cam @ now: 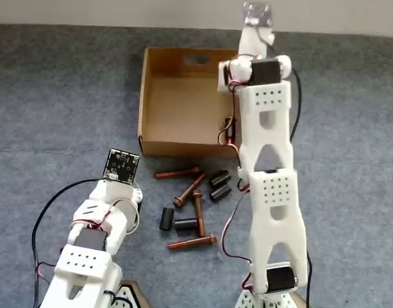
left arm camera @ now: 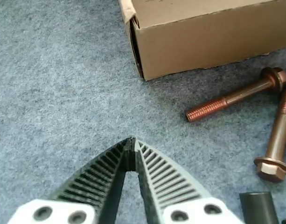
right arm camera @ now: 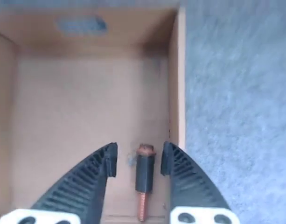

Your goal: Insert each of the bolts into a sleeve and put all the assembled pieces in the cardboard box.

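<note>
The cardboard box [cam: 159, 102] stands open on the grey carpet. My right gripper [right arm camera: 139, 148] hangs open over the box floor by the right wall, and an assembled bolt in a black sleeve [right arm camera: 144, 175] lies on the floor between its fingers, touching neither. The right arm [cam: 267, 160] stretches over the box's right side. Several loose copper bolts [cam: 192, 242] and black sleeves [cam: 165, 218] lie on the carpet in front of the box. My left gripper [left arm camera: 130, 141] is shut on nothing, low over the carpet short of the box's front corner [left arm camera: 143, 70], with two bolts [left arm camera: 236, 95] beside it.
The box's front wall [cam: 183, 149] stands between the loose parts and the box floor. Open carpet spreads to the left of the box and of the left arm [cam: 93, 244]. A black sleeve [left arm camera: 257, 205] lies close to the left gripper's side.
</note>
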You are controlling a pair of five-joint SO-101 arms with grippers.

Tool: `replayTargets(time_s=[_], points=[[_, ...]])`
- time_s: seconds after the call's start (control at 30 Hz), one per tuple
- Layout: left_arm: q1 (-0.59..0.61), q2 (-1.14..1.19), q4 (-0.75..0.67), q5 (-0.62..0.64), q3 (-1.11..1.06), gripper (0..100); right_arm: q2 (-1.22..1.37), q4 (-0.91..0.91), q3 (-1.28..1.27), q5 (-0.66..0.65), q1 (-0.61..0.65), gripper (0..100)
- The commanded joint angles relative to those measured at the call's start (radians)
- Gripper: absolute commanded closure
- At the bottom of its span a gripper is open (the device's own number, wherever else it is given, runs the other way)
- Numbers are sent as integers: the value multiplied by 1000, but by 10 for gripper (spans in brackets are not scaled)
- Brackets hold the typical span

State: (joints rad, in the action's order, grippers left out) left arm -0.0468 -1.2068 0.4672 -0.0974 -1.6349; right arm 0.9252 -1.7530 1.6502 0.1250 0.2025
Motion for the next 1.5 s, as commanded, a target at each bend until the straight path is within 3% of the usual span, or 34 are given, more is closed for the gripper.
replayTargets(time_s=[0.0,0.1,0.33,0.47,0.63,0.77,0.97,1.2,1.47], points=[[-12,-13,-17,5,2,989,-246,-16,15,2,-15,851],[-10,-12,-17,5,2,989,-469,-16,-239,2,-15,851],[-10,-12,-17,5,2,989,-1072,42,-1102,-41,-13,851],[-8,-12,-17,5,2,989,-1359,183,-1606,-107,5,851],[-8,-12,-17,5,2,989,-1661,418,-2181,-265,156,851],[-8,-12,-15,5,2,989,-1747,647,-2514,-269,176,851],[-8,-10,-17,5,2,989,-1630,822,-2649,-152,189,848],[-12,-10,-17,5,2,989,-1440,828,-2595,-147,325,789],[-12,-10,-14,5,2,989,-1287,828,-2480,-164,294,755]])
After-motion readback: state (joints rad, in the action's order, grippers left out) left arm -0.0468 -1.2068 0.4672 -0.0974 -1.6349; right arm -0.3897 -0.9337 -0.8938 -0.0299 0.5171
